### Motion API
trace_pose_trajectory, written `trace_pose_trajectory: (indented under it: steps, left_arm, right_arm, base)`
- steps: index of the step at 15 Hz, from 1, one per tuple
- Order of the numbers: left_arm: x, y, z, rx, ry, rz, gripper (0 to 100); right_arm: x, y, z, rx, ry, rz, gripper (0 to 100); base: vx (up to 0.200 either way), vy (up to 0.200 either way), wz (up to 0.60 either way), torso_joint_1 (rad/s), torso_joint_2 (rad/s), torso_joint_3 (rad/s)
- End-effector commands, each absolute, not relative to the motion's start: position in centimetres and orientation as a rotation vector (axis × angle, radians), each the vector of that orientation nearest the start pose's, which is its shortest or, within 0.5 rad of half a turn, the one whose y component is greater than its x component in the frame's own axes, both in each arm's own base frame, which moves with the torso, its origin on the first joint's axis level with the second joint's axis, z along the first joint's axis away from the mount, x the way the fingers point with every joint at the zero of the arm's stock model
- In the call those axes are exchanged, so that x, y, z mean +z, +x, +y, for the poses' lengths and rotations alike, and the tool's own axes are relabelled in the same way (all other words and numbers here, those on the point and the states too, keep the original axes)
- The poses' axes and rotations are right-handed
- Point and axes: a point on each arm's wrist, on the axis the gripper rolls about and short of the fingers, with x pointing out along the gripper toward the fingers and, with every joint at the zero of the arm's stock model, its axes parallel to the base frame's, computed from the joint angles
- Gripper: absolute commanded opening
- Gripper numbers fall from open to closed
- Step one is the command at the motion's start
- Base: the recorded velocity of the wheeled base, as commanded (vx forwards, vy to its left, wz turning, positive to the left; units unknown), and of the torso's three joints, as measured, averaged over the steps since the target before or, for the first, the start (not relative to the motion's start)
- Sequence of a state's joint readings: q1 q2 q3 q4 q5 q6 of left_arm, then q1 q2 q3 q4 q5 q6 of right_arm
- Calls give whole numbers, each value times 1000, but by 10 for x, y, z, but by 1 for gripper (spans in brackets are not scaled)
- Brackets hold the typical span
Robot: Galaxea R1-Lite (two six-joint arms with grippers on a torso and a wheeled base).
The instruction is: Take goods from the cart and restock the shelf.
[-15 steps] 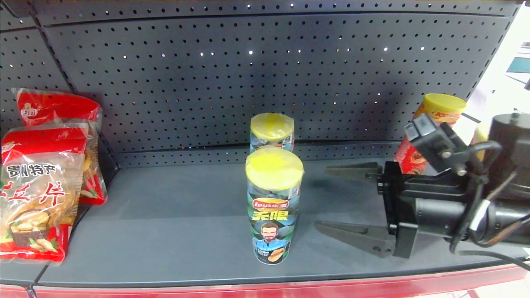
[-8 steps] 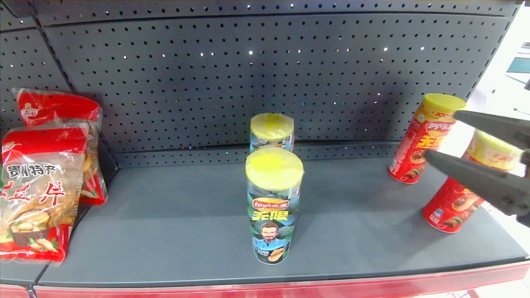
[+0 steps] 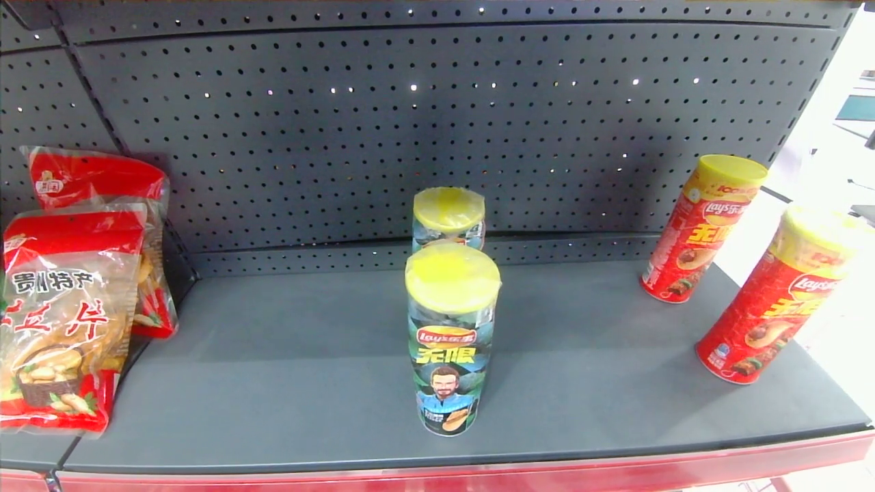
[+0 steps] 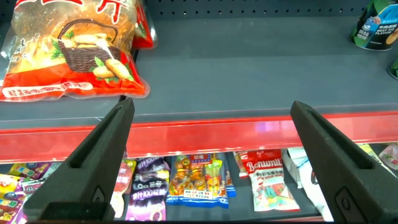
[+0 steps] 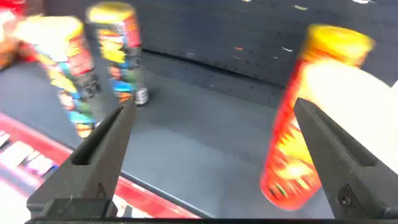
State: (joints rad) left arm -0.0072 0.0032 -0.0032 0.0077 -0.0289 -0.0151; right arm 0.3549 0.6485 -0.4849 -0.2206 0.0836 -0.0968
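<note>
Two blue-green chip cans with yellow lids stand upright mid-shelf, one in front [image 3: 448, 342] and one behind it [image 3: 449, 215]. Two red chip cans [image 3: 704, 229] [image 3: 776, 307] stand at the shelf's right end. My right gripper [image 5: 212, 104] is open and holds nothing; it is off the shelf's front right, with a red can [image 5: 305, 137] close ahead and the blue-green cans [image 5: 68, 68] farther off. My left gripper [image 4: 211, 106] is open and holds nothing, low before the shelf's red front edge [image 4: 211, 130].
Red bags of snacks [image 3: 61, 307] lean at the shelf's left end. The dark shelf board [image 3: 287, 369] has free room on both sides of the middle cans. A perforated back wall [image 3: 410, 137] closes the rear. Packaged goods [image 4: 199, 180] lie on the lower shelf.
My open right gripper has pulled back to the right, away from the front blue-green can and out of the head view. The can stays standing where it was.
</note>
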Motion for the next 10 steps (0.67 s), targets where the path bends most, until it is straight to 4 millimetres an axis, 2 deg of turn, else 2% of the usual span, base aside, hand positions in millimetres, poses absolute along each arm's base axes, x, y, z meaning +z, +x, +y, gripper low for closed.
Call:
trace_pose_trajectory:
  steps: [1, 2, 4, 5, 6, 7, 8, 10]
  left_arm:
    - [76, -23, 0, -37, -15, 9, 100]
    - [76, -23, -1, -35, -15, 9, 100]
    - [76, -23, 0, -37, -15, 9, 100]
    - [76, -23, 0, -37, -15, 9, 100]
    - [76, -23, 0, -37, -15, 9, 100]
    - [76, -23, 0, -37, -15, 9, 100]
    - [76, -23, -1, -35, -15, 9, 100]
    - [76, -23, 0, -37, -15, 9, 100]
  right_arm:
    - [232, 38, 14, 402, -48, -92, 100]
    - [228, 38, 13, 374, -36, -77, 100]
    - [203, 29, 7, 274, -5, -45, 100]
    - [170, 20, 5, 241, 29, 5, 100]
    - [146, 12, 5, 219, 22, 16, 100]
    - [146, 12, 5, 219, 22, 16, 100]
    - [111, 2, 4, 147, 2, 21, 100]
    - [96, -8, 4, 81, -2, -3, 100]
  base:
    - [0, 0, 0, 0, 0, 0]
    - [0, 0, 0, 0, 0, 0]
    - [0, 0, 0, 0, 0, 0]
    - [0, 0, 0, 0, 0, 0]
    - [0, 0, 0, 0, 0, 0]
    - [0, 0, 0, 0, 0, 0]
    - [0, 0, 0, 0, 0, 0]
    - [0, 0, 0, 0, 0, 0]
